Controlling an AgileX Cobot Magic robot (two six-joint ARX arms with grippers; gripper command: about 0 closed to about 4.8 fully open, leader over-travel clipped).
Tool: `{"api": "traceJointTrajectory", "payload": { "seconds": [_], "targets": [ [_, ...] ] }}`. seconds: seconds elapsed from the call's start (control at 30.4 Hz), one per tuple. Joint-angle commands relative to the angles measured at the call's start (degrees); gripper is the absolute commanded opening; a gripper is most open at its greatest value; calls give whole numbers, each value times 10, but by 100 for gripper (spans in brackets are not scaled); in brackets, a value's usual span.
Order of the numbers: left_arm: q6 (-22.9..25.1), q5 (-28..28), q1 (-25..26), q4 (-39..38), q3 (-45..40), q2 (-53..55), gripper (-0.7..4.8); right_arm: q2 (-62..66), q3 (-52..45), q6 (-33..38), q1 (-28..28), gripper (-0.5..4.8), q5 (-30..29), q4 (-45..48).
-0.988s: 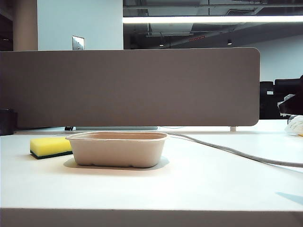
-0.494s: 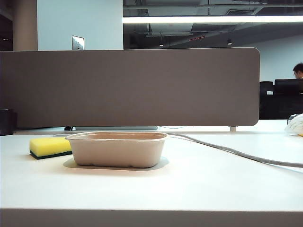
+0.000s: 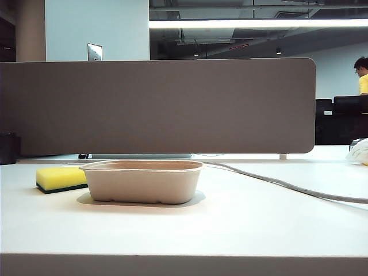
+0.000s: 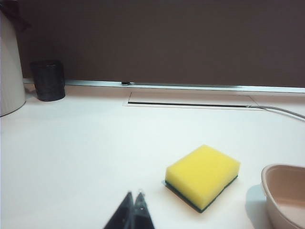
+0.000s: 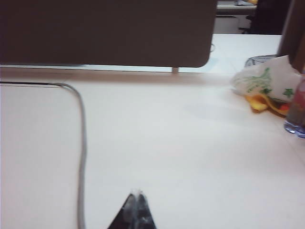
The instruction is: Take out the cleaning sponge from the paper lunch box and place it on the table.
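Moved since the earlier frames: the right gripper, and a person in yellow (image 3: 362, 73) appearing far behind the paper lunch box (image 3: 144, 181), which sits unshifted. Cleaning sponge (image 4: 202, 176): out of the box, lying flat on the table (image 3: 241, 224) just beside it, green face down, so the task looks complete. Left gripper (image 4: 133, 196) and right gripper (image 5: 137, 193): fingers pressed together, empty, both withdrawn well clear of the box.
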Motion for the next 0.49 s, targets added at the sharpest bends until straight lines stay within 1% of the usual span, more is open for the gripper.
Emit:
{"api": "traceJointTrajectory", "payload": {
  "seconds": [0.03, 0.36, 0.49],
  "targets": [
    [-3, 0, 0, 4, 1, 0, -5, 0, 0, 0, -9, -5, 0, 8],
    [-3, 0, 0, 4, 1, 0, -5, 0, 0, 0, -13, -5, 0, 8],
    [-3, 0, 0, 4, 1, 0, -5, 0, 0, 0, -27, -5, 0, 8]
  ]
}}
